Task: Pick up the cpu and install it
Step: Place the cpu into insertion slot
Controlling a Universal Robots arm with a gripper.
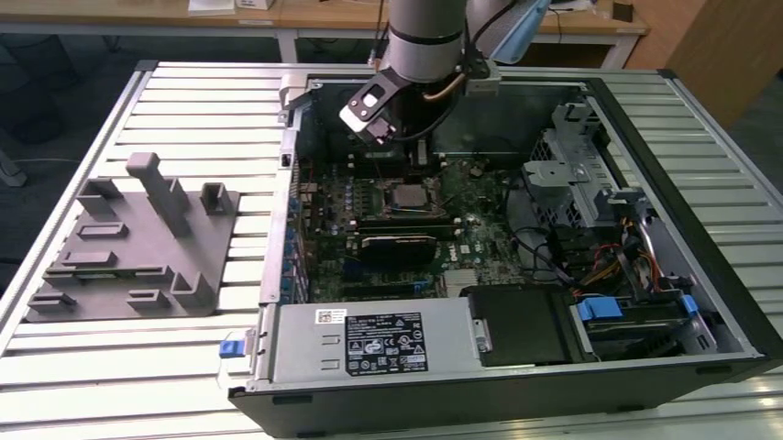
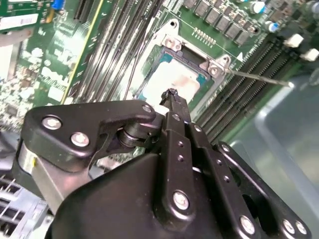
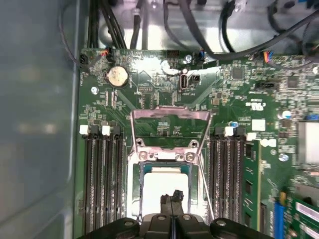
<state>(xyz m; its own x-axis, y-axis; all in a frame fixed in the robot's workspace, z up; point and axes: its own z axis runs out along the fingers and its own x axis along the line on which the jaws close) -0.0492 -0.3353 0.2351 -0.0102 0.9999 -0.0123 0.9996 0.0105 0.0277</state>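
The arm (image 1: 424, 23) is seen in the exterior view as a grey tube entering from above and held close to upright, with a black ring at its lower end. Below the ring, the wrist (image 1: 410, 96) is carried with a black bracket (image 1: 370, 108) angled out toward the exterior view's left. In both wrist views the gripper (image 2: 172, 94) is pointed downward, and its black links (image 2: 89, 130) are folded inward. The two fingertips (image 3: 166, 200) are pressed together, with just a thin seam left between them.
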